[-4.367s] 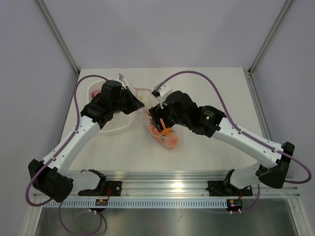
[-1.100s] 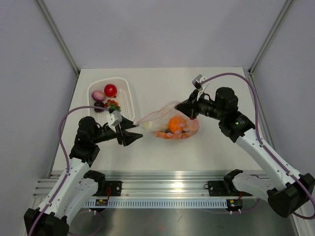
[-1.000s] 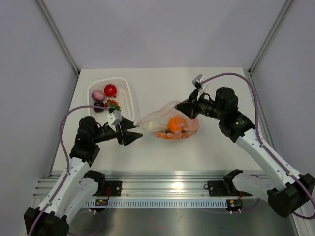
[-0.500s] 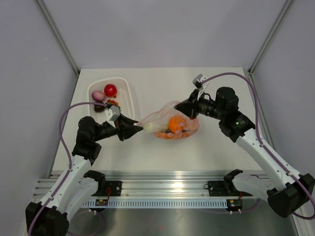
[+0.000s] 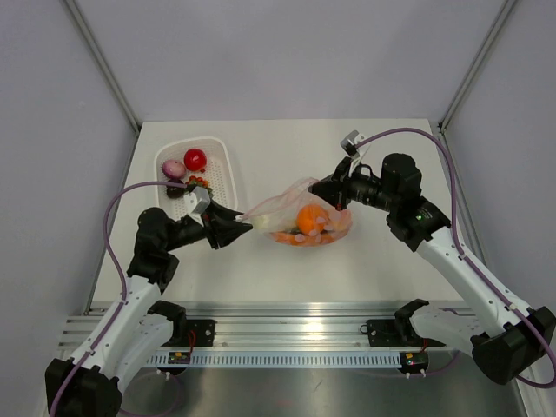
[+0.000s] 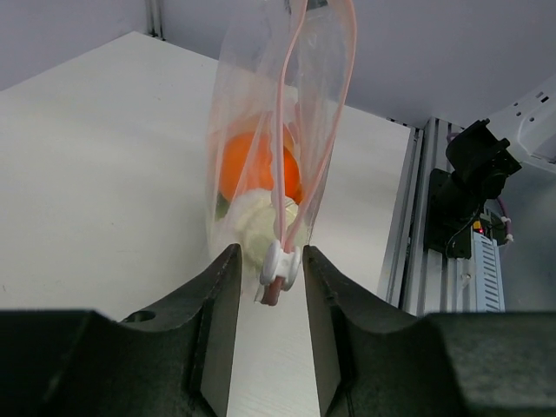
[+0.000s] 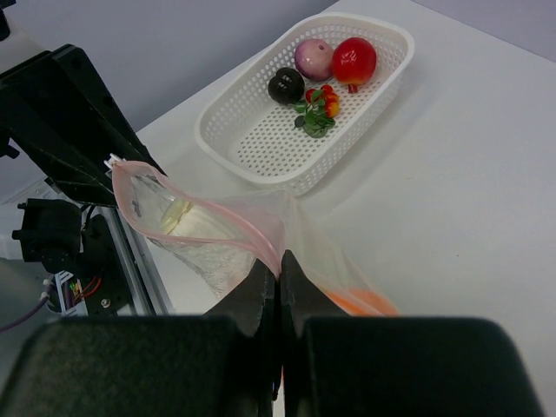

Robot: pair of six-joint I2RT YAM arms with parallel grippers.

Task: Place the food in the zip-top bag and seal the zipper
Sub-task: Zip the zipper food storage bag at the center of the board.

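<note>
The zip-top bag (image 5: 291, 213) hangs stretched between both grippers, with an orange (image 5: 309, 217) and other food inside. My right gripper (image 7: 280, 263) is shut on the bag's mouth edge, pinching the pink zipper (image 7: 204, 213). My left gripper (image 6: 271, 261) is at the bag's other end. Its jaws stand on either side of the white zipper slider (image 6: 281, 263), the right one close against it and a thin gap showing on the left. An orange (image 6: 252, 165) and a pale food piece (image 6: 254, 233) show through the plastic. The mouth gapes between the two strips.
A white slotted basket (image 5: 222, 178) at the back left holds a tomato (image 7: 354, 59), an onion (image 7: 313, 58), a dark eggplant (image 7: 286, 85) and a small red-and-green piece (image 7: 318, 109). A metal rail with black clamps (image 6: 469, 182) runs along the near edge.
My left gripper has moved toward the near edge, to the bag's left end and narrowed its jaws around the white slider. The right gripper has moved up and right and closed on the bag.
</note>
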